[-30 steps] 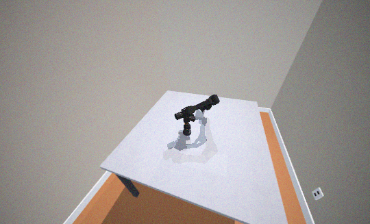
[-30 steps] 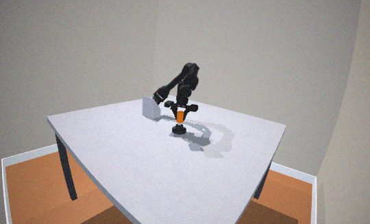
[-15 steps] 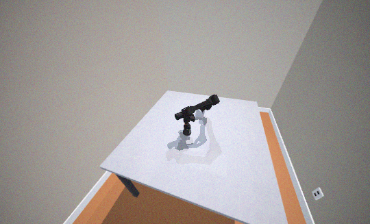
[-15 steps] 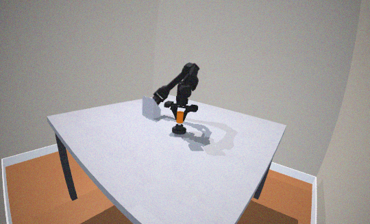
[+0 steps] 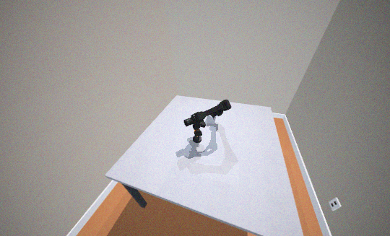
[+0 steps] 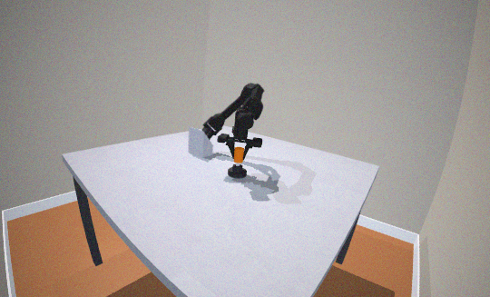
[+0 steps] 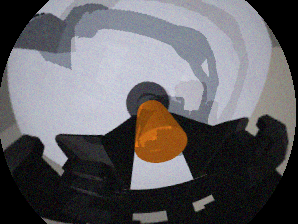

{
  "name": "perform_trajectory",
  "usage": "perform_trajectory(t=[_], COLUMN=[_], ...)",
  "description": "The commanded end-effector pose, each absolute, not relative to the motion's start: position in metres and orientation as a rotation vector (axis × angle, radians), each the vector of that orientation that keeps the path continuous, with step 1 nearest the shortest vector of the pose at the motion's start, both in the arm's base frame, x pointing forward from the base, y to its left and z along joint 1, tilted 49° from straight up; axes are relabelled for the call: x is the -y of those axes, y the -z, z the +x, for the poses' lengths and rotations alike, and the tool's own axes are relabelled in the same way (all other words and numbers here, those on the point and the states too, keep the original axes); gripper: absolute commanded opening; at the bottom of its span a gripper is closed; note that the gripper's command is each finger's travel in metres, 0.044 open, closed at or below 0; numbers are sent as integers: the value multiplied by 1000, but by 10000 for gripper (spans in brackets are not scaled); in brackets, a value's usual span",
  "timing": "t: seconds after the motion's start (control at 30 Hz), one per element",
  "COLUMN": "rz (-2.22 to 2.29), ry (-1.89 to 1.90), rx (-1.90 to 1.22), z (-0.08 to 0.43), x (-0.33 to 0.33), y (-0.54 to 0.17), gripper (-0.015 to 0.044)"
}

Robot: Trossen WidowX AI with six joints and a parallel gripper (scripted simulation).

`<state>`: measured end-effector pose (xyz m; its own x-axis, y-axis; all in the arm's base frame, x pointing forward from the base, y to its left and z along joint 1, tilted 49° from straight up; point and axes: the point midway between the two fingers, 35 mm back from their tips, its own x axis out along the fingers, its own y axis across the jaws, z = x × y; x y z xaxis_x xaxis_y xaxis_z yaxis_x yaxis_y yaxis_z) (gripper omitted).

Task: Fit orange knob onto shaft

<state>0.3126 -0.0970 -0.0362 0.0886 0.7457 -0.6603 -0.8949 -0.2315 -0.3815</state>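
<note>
- We see a black pincer pointing down, its two fingers closed around an orange knob.
- The orange knob sits upright between the fingers; in the wrist view it looks like a cone, wide end nearest us.
- Just below the pincer stands a round dark pedestal. The knob is above its base, not down on it. We cannot make out the silver shaft, or whether the knob's hole meets it.
- Above the pincer, a black arm bends at its elbow and slopes down to a pale upright block behind.
- Beneath everything spreads a pale grey table, where grey shadows fall around the pedestal.
- Well apart from the pincer, we find a white wall socket with two dark slots.
- Pale patches show on the pincer's body in the wrist view, too blurred for us to read as labels.
</note>
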Motion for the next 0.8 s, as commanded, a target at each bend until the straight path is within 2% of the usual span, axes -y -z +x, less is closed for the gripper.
perform_trajectory(t=[0.0, 0.77], rz=[-1025, -1025], ry=[-1561, -1561], rx=[-137, -137], z=[314, 311], x=[98, 94], y=[36, 38], gripper=[0, 0])
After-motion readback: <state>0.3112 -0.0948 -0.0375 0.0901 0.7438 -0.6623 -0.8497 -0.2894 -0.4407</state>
